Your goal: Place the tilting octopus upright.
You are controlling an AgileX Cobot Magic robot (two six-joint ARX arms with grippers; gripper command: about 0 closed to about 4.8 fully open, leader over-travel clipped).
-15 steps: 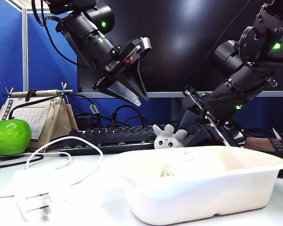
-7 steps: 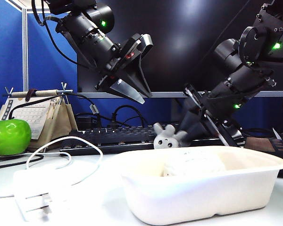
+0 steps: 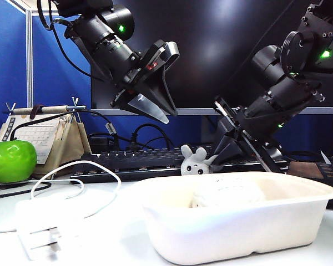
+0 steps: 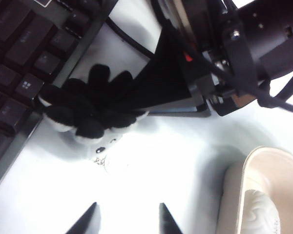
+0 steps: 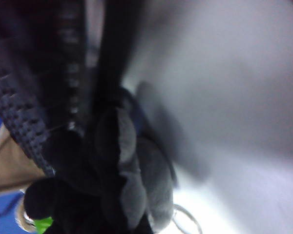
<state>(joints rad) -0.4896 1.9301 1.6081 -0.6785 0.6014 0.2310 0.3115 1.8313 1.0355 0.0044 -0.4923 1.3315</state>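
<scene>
Now right pincer (image 3: 219,157) low, pinching octopus (image 3: 195,162); left pincer (image 3: 158,105) raised, spread.

- Small pale grey-white plush octopus (image 3: 197,162), black dot eyes, stubby tentacles sticking upward.
- Tilted, on white tabletop just in front of keyboard, beyond the white tray, right of centre.
</scene>
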